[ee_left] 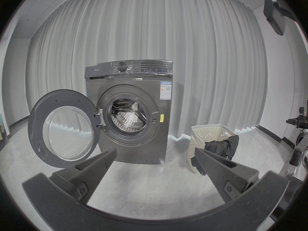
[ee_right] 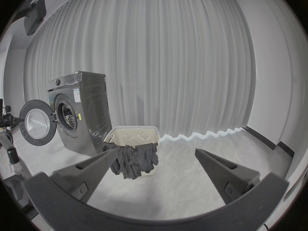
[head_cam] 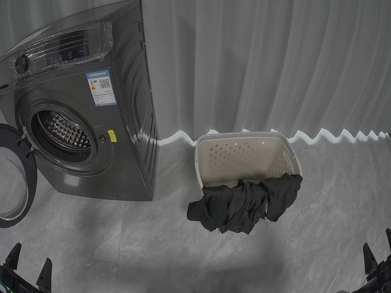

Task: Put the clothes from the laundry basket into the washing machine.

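A grey front-loading washing machine (head_cam: 102,114) stands on the floor at the left, its round door (head_cam: 14,176) swung wide and the drum (head_cam: 67,133) bare inside. To its right sits a cream laundry basket (head_cam: 244,153) with dark clothes (head_cam: 244,202) draped over its near rim and hanging down the outside. My left gripper (head_cam: 28,265) is open at the lower left, well short of the machine. My right gripper (head_cam: 378,249) is open at the lower right, apart from the basket. The wrist views show the machine (ee_left: 128,113), the basket (ee_right: 134,137) and the clothes (ee_right: 131,159) ahead of open fingers.
A white curtain (head_cam: 264,62) hangs behind the machine and basket. Grey tiled floor (head_cam: 163,241) stretches between me and both. A dark skirting (ee_right: 266,138) runs along the right wall.
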Available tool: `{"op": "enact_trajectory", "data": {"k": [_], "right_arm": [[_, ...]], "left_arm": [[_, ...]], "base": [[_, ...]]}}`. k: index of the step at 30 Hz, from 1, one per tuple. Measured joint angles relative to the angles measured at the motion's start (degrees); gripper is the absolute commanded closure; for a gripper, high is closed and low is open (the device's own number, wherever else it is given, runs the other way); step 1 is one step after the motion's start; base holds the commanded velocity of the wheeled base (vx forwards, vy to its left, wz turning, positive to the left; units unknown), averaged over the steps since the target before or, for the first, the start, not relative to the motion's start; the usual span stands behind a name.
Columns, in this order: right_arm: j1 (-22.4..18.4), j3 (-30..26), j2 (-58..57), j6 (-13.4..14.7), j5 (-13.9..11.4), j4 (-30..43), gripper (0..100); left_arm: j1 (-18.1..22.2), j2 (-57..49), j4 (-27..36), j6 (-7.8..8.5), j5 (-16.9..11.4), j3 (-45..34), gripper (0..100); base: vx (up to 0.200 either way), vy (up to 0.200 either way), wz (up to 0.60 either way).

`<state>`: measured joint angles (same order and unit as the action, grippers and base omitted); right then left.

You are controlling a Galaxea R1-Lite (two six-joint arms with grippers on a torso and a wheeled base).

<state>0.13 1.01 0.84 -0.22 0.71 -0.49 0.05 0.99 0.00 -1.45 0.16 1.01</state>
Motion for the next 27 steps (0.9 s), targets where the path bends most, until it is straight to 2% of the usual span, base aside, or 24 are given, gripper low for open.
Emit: {"op": "enact_trajectory", "data": {"k": [9, 24, 27], "right_arm": [[-0.02, 0.0, 0.01, -0.02, 0.0, -0.02, 0], [0.05, 0.0, 0.04, 0.0, 0.0, -0.02, 0], [0.05, 0.0, 0.04, -0.02, 0.0, -0.02, 0]], "left_arm": [[-0.02, 0.0, 0.0, 0.04, 0.0, 0.0, 0], [0.0, 0.0, 0.1, 0.12, 0.06, 0.0, 0], [0.05, -0.02, 0.11, 0.15, 0.06, 0.0, 0]], "base": [[0.0, 0.0, 0.0], [0.0, -0.2, 0.0], [0.0, 0.0, 0.0]]}}
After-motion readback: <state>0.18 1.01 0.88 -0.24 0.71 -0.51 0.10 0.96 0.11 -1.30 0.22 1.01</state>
